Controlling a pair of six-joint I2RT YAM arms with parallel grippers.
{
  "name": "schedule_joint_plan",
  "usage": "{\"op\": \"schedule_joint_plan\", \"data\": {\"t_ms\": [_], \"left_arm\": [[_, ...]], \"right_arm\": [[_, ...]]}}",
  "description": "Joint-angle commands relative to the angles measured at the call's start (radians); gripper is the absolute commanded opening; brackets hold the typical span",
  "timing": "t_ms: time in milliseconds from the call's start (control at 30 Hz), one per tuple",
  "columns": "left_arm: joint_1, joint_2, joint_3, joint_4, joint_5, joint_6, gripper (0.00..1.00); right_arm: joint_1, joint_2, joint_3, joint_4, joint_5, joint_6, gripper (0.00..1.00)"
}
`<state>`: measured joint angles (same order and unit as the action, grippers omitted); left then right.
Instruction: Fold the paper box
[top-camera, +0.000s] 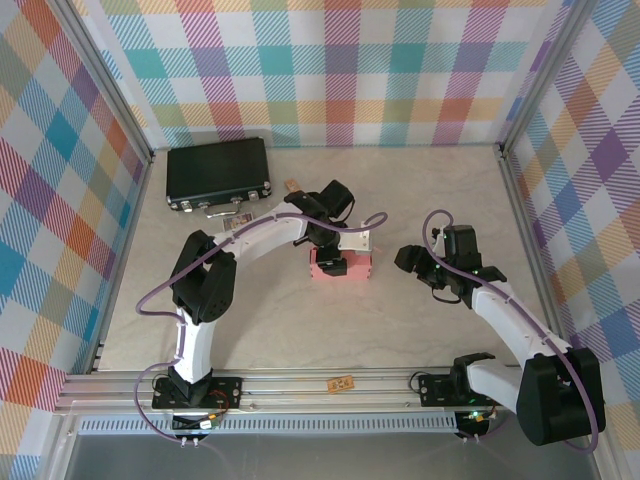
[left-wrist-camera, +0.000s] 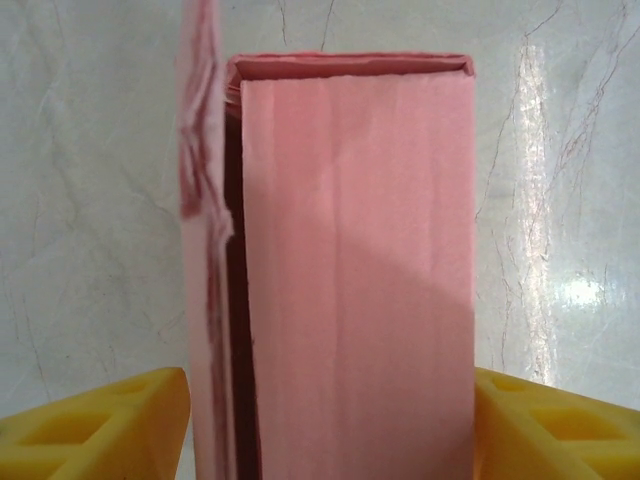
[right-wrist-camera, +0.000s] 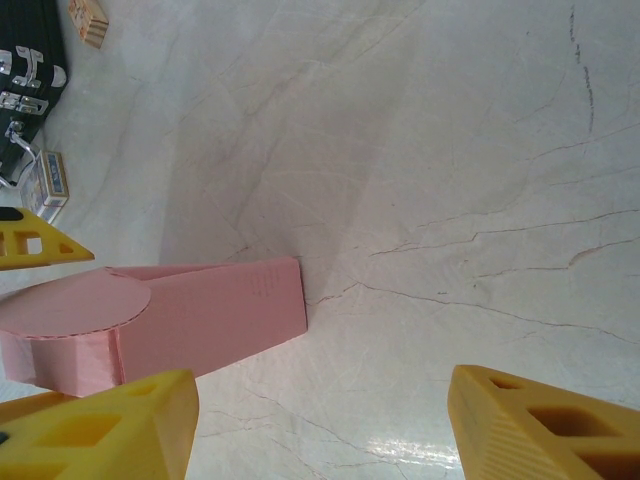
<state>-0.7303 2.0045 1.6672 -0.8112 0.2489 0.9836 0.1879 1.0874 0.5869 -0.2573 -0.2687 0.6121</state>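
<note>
Box-folding, left gripper (left-wrist-camera: 330, 390) straddling the paper box (left-wrist-camera: 355, 270)
Its jaws flank both side walls, probably to square them; pinching or only bracketing, I cannot tell. Meanwhile the right gripper (right-wrist-camera: 320, 385) hangs spread and empty, box ahead to its left.

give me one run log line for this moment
paper box: box-shaped, on table | left gripper: astride box, grip unclear | right gripper: open, clear of box
</note>
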Motion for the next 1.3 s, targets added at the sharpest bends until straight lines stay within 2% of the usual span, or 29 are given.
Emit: {"op": "schedule_joint_plan", "data": {"t_ms": [0, 233, 467, 767, 1100, 1267], "left_arm": [[0.007, -0.052, 0.010, -0.037, -0.013, -0.006, 0.68], [0.002, -0.072, -0.017, -0.025, -0.028, -0.025, 0.64], [-0.008, -0.077, -0.024, -0.019, -0.023, -0.046, 0.53], [-0.022, -0.085, -0.057, 0.017, -0.045, -0.056, 0.48], [-0.023, -0.093, -0.058, 0.025, -0.052, -0.057, 0.48], [-0.026, -0.097, -0.059, 0.032, -0.062, -0.058, 0.56]], "right_arm": [[-0.008, 0.001, 0.011, -0.018, 0.005, -0.017, 0.67], [-0.008, 0.016, 0.011, -0.006, 0.000, -0.014, 0.67], [-0.008, 0.023, 0.012, -0.006, 0.000, -0.019, 0.67], [-0.008, 0.028, 0.009, -0.003, -0.003, -0.020, 0.67], [-0.010, 0.031, 0.007, -0.001, -0.006, -0.022, 0.67], [-0.010, 0.028, 0.010, -0.005, -0.006, -0.025, 0.68]]}}
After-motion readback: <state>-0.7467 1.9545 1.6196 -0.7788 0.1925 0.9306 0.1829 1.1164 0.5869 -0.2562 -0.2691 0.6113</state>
